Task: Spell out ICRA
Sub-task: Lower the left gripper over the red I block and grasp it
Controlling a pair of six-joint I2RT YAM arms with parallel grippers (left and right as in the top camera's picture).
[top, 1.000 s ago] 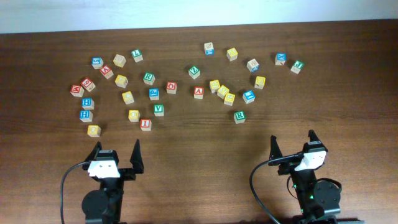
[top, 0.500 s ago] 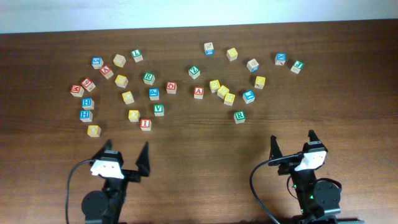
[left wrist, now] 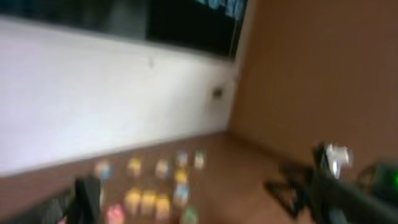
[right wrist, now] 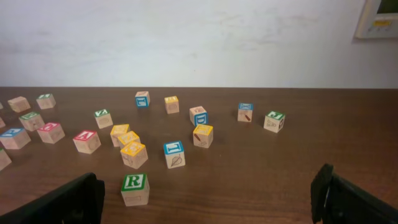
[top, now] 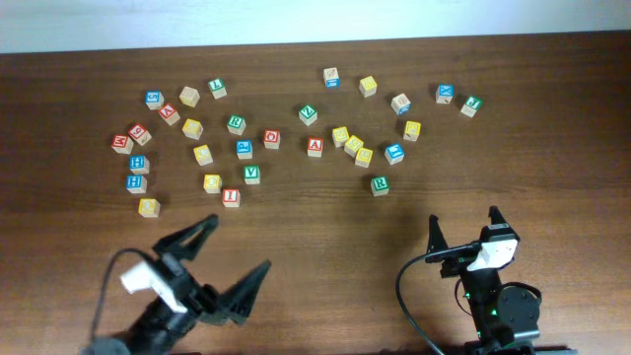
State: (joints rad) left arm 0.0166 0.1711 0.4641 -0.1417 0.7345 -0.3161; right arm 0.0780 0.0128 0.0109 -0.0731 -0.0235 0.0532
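Your bench: dark wooden table (top: 325,227), white wall (top: 296,20) behind its far edge. On the left you have a blue H cube (top: 138,164), with a second blue cube (top: 135,182) just beside it, toward the front edge. Green V cube (top: 251,174) sits left of centre; green R cube (top: 236,123) lies farther back. Far right: blue-topped cube (top: 445,93) near a green-printed cube (top: 470,105), not touching. Beige wall panel (right wrist: 379,17) shows upper right in the right wrist view.
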